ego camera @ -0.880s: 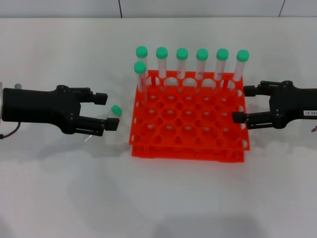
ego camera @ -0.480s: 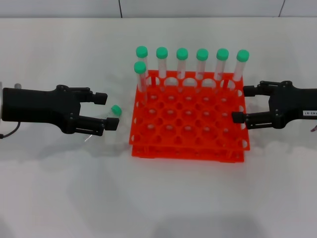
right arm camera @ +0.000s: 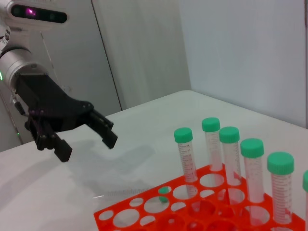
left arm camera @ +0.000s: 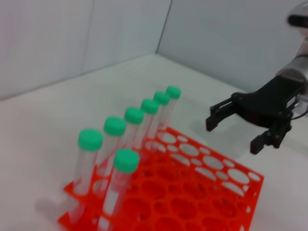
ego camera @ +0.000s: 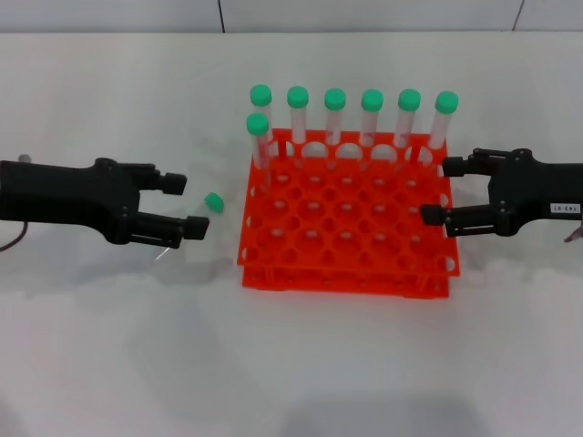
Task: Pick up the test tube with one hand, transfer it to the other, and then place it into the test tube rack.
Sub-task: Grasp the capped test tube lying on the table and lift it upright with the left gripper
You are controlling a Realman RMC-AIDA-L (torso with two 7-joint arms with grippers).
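Note:
The test tube (ego camera: pixel 210 204) lies on the white table just left of the test tube rack (ego camera: pixel 346 275), its green cap toward the rack and its clear body hard to make out. My left gripper (ego camera: pixel 189 206) hovers open just left of the cap, with nothing between its fingers. It also shows in the right wrist view as the left gripper (right arm camera: pixel 87 146), open above the table. My right gripper (ego camera: pixel 439 191), with a white label, stands open at the rack's right side, and the left wrist view confirms the right gripper (left arm camera: pixel 233 136) holds nothing.
Several green-capped tubes (ego camera: pixel 372 114) stand upright along the rack's back row, with one more in the second row at the left (ego camera: pixel 258 137). The rack's other holes (ego camera: pixel 346 209) hold nothing. White table lies in front of the rack.
My left gripper has drawn back to the left, away from the lying tube's cap. The right gripper has edged slightly left toward the rack. The tube has not moved.

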